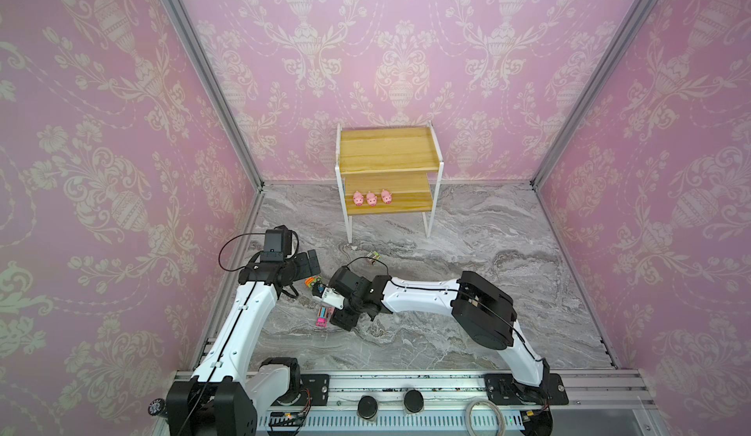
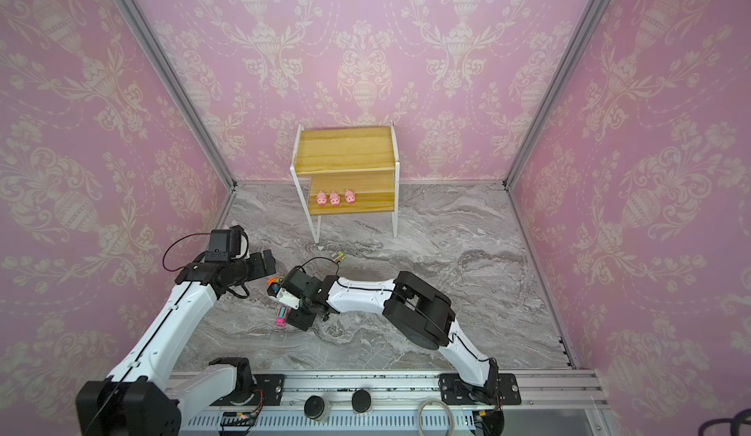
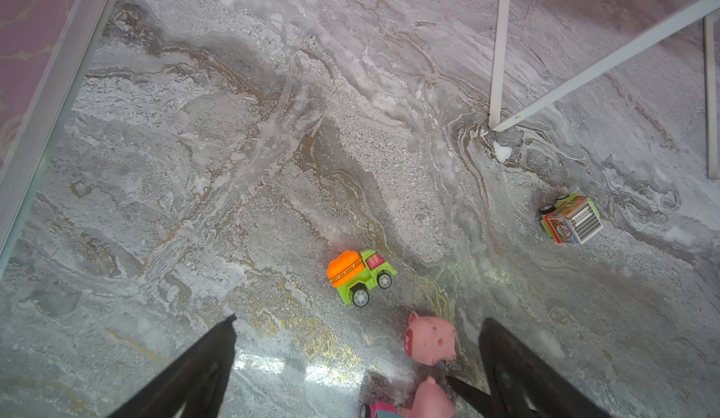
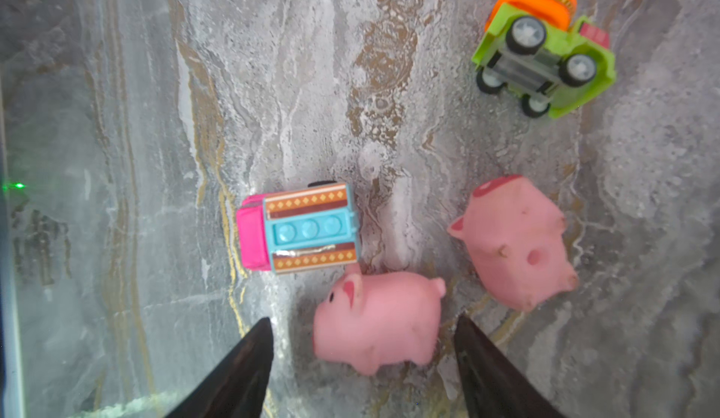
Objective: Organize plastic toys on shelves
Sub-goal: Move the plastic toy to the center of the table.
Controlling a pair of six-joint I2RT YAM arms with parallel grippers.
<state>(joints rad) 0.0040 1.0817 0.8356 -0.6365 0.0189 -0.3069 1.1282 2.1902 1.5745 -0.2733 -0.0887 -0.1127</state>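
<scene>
Shelves: at back wall; three pigs on lower board.
Left gripper: spread wide, empty, over floor near orange-green truck.
Right gripper: spread, straddling floor pig, not yet pinching.
Floor pig risk: rounded body may squirt out if pinched off-centre.
Second pig: just beside one jaw; possible knock.
Pink-blue truck: against pig's ear; likely shoved on closing.

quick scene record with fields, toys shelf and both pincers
shelf rack: two tiers, upper one bare
lower board: three pink pigs in a row
floor pigs: two, near pink-blue truck
other floor toys: orange-green truck, brown-green truck
left pincer: open, empty
right pincer: open, straddling one floor pig
</scene>
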